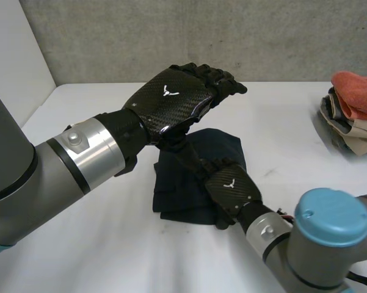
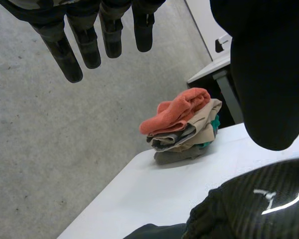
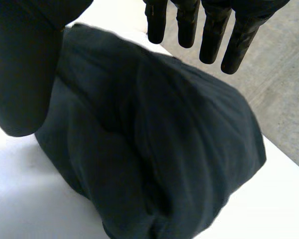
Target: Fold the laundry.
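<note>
A dark navy folded garment [image 1: 195, 177] lies in the middle of the white table [image 1: 98, 244]. My left hand [image 1: 171, 101] hovers above its far left part, fingers [image 2: 84, 42] straight and open, holding nothing. Over the garment's near right part my right hand [image 1: 232, 189] is held low, fingers [image 3: 209, 30] straight and apart from the thumb, the dark cloth [image 3: 154, 144] spread under its palm. In the left wrist view the back of my right hand [image 2: 258, 204] appears below the left palm.
A stack of folded clothes [image 1: 354, 113] with an orange piece [image 2: 176, 112] on top sits at the table's far right edge. A grey wall rises behind the table. Bare white tabletop lies to the left and front of the garment.
</note>
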Tool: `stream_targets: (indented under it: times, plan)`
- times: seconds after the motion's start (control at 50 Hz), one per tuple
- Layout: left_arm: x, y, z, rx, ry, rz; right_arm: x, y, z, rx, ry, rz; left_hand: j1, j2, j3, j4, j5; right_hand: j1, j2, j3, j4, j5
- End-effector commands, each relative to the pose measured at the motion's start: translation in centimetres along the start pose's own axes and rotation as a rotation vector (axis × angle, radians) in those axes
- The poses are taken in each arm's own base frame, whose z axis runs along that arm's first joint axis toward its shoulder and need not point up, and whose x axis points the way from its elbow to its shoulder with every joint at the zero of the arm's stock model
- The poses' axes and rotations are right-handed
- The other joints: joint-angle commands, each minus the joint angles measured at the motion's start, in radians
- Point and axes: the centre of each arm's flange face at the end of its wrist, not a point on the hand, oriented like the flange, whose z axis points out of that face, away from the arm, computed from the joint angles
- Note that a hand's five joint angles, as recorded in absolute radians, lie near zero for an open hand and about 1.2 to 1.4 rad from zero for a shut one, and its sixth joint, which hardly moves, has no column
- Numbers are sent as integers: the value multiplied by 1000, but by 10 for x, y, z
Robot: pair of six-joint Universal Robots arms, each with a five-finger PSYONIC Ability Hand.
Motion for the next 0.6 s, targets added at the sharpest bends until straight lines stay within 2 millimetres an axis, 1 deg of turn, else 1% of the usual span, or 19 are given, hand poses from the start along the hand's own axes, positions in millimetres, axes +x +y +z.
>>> stream_targets:
  times: [0.02, 0.08, 0.1, 0.12, 0.18, 0.2, 0.22, 0.28, 0.34, 0.38, 0.42, 0.44, 0.48, 0.56, 0.6]
  plan:
    - [-1, 2, 1, -6, -12, 3, 4, 10, 26, 45, 82, -101, 36, 18, 21, 19, 22, 25, -43, -34, -58, -63]
    - [-1, 2, 1, -5, -11, 4, 6, 12, 34, 56, 92, -129, 36, 18, 21, 19, 22, 25, -43, -34, -58, -63]
    - [-1, 2, 1, -5, -11, 5, 6, 13, 37, 56, 92, -132, 36, 18, 21, 19, 22, 61, -6, 2, -21, -27]
    - [-1, 2, 1, -5, -11, 4, 6, 15, 41, 52, 93, -133, 36, 18, 21, 19, 22, 137, 69, 78, 55, 49]
    - [-1, 2, 1, -5, -12, 4, 6, 17, 46, 53, 98, -134, 36, 18, 21, 19, 22, 237, 170, 178, 155, 149]
    - [-1, 2, 1, -5, -12, 4, 7, 15, 49, 63, 95, -133, 36, 18, 21, 19, 22, 362, 295, 303, 280, 275]
    - [-1, 2, 1, -5, -11, 4, 7, 15, 50, 66, 95, -132, 36, 18, 21, 19, 22, 428, 360, 369, 345, 340]
    - [0, 2, 1, -6, -9, 1, 9, 14, 56, 76, 94, -127, 36, 18, 21, 19, 22, 569, 501, 510, 486, 481]
    - [0, 2, 1, -7, -9, -1, 11, 16, 60, 70, 96, -126, 36, 18, 21, 19, 22, 619, 552, 560, 537, 531]
    - [0, 2, 1, -6, -9, 0, 11, 18, 62, 65, 98, -125, 36, 18, 21, 19, 22, 721, 654, 662, 639, 634]
    - [0, 2, 1, -6, -9, 0, 11, 17, 63, 71, 94, -126, 36, 18, 21, 19, 22, 847, 780, 788, 765, 760]
    - [0, 2, 1, -6, -9, 0, 11, 16, 64, 78, 90, -125, 36, 18, 21, 19, 22, 1005, 938, 946, 923, 917]
    - [-1, 2, 1, -5, -11, 1, 11, 14, 66, 87, 84, -125, 39, 21, 24, 22, 25, 1217, 1149, 1158, 1134, 1129]
    - [-1, 2, 1, -4, -12, 1, 16, 5, 71, 125, 87, -127, 36, 18, 21, 19, 22, 1246, 1179, 1187, 1164, 1159]
    - [-1, 1, 1, -2, -13, 4, 28, -6, 76, 156, 117, -129, 39, 21, 24, 22, 25, 1246, 1179, 1187, 1164, 1159]
